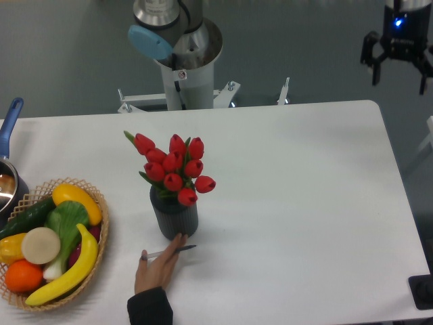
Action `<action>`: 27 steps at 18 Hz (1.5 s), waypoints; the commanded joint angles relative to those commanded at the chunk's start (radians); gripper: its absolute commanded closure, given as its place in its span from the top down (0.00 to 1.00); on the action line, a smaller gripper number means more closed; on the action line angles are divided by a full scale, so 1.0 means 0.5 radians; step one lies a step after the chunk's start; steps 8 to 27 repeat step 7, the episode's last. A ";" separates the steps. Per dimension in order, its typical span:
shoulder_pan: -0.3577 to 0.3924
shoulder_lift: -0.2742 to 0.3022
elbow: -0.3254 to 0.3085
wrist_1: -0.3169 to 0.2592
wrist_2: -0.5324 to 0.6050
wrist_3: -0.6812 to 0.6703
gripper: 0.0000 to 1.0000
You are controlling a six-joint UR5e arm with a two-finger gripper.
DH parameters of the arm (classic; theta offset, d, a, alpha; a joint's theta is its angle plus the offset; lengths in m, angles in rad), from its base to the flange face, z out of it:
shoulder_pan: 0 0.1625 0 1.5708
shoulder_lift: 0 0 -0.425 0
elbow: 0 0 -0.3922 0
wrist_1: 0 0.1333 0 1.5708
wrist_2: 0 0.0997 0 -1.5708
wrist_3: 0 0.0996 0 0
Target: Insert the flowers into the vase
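Observation:
The flowers [173, 166], a bunch of red tulip buds with green leaves, stand upright in the vase [174, 218], a small dark grey ribbed cylinder left of the table's middle. My gripper [400, 71] is open and empty, high above the table's far right corner, far from the vase. A person's hand [157, 269] holding a pen touches the base of the vase from the front.
A wicker basket [99, 239] of fruit and vegetables sits at the left front. A blue-handled metal pot [8, 172] is at the left edge. The robot base [183, 64] stands behind the table. A black object [423, 291] sits at the front right corner.

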 joint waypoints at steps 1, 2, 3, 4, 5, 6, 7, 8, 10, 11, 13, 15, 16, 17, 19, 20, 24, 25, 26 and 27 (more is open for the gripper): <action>0.031 0.000 0.000 -0.009 -0.003 0.086 1.00; 0.049 0.000 -0.003 -0.013 -0.003 0.127 1.00; 0.052 0.000 -0.003 -0.013 -0.003 0.136 1.00; 0.052 0.000 0.000 -0.013 -0.003 0.136 1.00; 0.056 0.000 0.000 -0.013 -0.003 0.136 1.00; 0.053 0.000 -0.003 -0.013 -0.003 0.136 1.00; 0.052 0.000 -0.003 -0.013 -0.006 0.136 1.00; 0.052 0.000 -0.003 -0.013 -0.006 0.136 1.00; 0.052 0.000 -0.003 -0.013 -0.006 0.136 1.00; 0.052 0.000 -0.003 -0.013 -0.006 0.136 1.00; 0.052 0.000 -0.003 -0.013 -0.006 0.136 1.00; 0.052 0.000 -0.003 -0.013 -0.006 0.136 1.00; 0.052 0.000 -0.003 -0.013 -0.006 0.136 1.00; 0.052 0.000 -0.003 -0.013 -0.006 0.136 1.00; 0.052 0.000 -0.003 -0.013 -0.006 0.136 1.00; 0.052 0.000 -0.003 -0.013 -0.006 0.136 1.00; 0.052 0.000 -0.003 -0.013 -0.006 0.136 1.00; 0.052 0.000 -0.003 -0.013 -0.006 0.136 1.00; 0.052 0.000 -0.003 -0.013 -0.006 0.136 1.00; 0.052 0.000 -0.003 -0.013 -0.006 0.136 1.00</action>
